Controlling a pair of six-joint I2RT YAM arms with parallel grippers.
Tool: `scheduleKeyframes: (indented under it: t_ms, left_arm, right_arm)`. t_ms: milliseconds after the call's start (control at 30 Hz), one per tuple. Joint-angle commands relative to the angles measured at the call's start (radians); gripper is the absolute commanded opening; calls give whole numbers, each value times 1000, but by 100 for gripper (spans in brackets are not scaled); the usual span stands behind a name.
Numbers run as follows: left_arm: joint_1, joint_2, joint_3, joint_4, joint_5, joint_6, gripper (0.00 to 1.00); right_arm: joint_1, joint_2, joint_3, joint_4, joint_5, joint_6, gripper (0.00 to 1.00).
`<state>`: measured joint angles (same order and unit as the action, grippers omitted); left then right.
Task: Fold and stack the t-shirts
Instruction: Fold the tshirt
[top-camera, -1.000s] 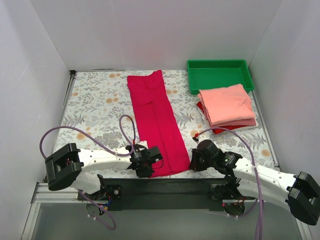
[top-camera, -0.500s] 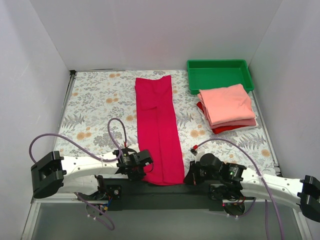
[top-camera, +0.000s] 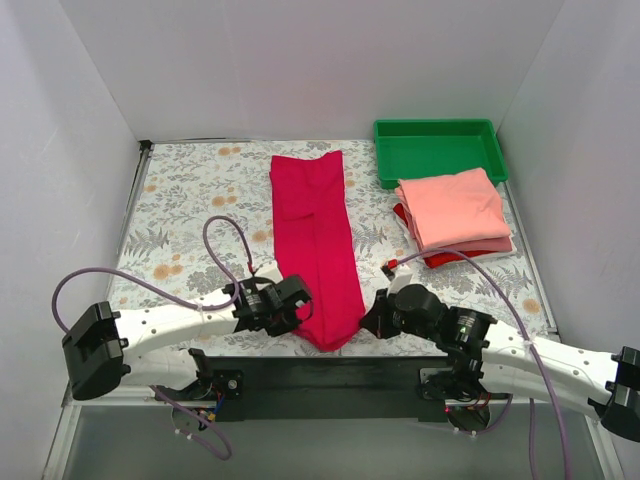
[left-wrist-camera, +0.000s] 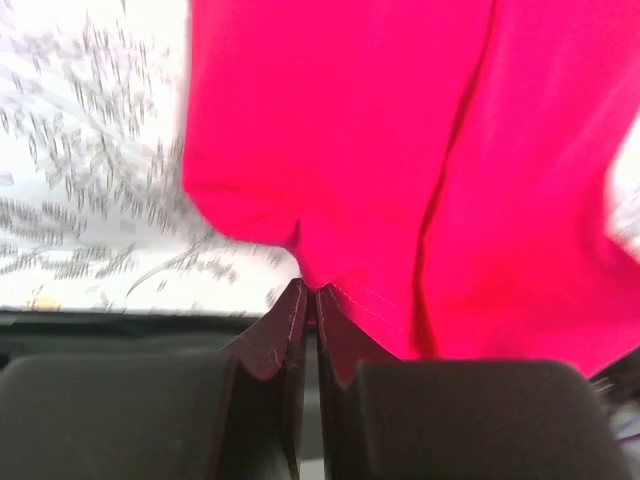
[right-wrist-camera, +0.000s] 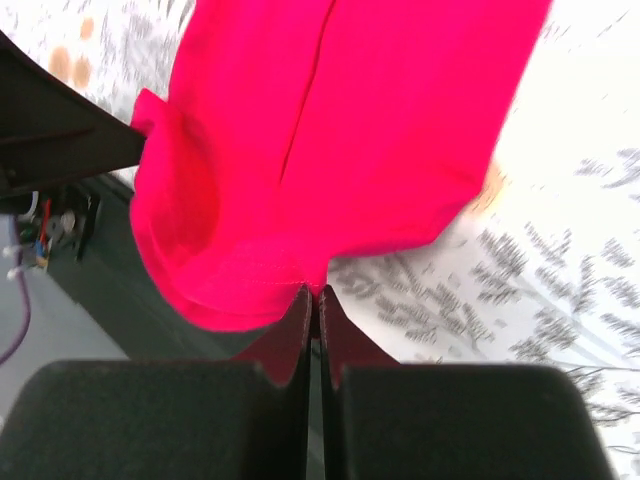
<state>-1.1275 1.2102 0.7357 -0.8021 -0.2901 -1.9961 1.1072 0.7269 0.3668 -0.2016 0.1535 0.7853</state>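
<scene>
**Both claws nipped on the hem of the crimson-red t-shirt (top-camera: 312, 230), cross-fold about to start**

Clamped down to a sliver, with a thin pinch of red cloth caught at the tips: left claw (top-camera: 303, 306) on one corner of the hem, right claw (top-camera: 372, 315) on the other. Same grip plain in both wrist views.

Judged to be the start of the fold in half: strip already narrowed lengthwise, held end gathered and raised a little off the table (top-camera: 190, 200). Calls next for carrying the hem over to the end that lies level with the green tray (top-camera: 437, 150), both claws travelling together at one height, edge kept taut so as to land square. Otherwise, risk of a skewed or rumpled fold.

Lying left of the tray as a long narrow strip, far end level with it, the rest running away from it to the claws. Flat and smooth along most of its length, one crease down the middle, bunched to a point at the held end. Soft, limp cloth, likely to sag between the grips.

Right against the tray's near rim: salmon-pink t-shirt (top-camera: 452, 207), folded, on top of a brighter red t-shirt (top-camera: 455, 258) showing only at its edges.
</scene>
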Motion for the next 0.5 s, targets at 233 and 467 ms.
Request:
scheduleKeyframes:
  t_ms: [233, 467]
  left_arm:
    - [230, 49, 163, 115, -32, 100, 0]
    - [368, 135, 223, 190, -3, 210, 0]
  right_arm:
    - [-200, 218, 265, 57, 8, -234, 1]
    - [-335, 417, 420, 119, -115, -350, 1]
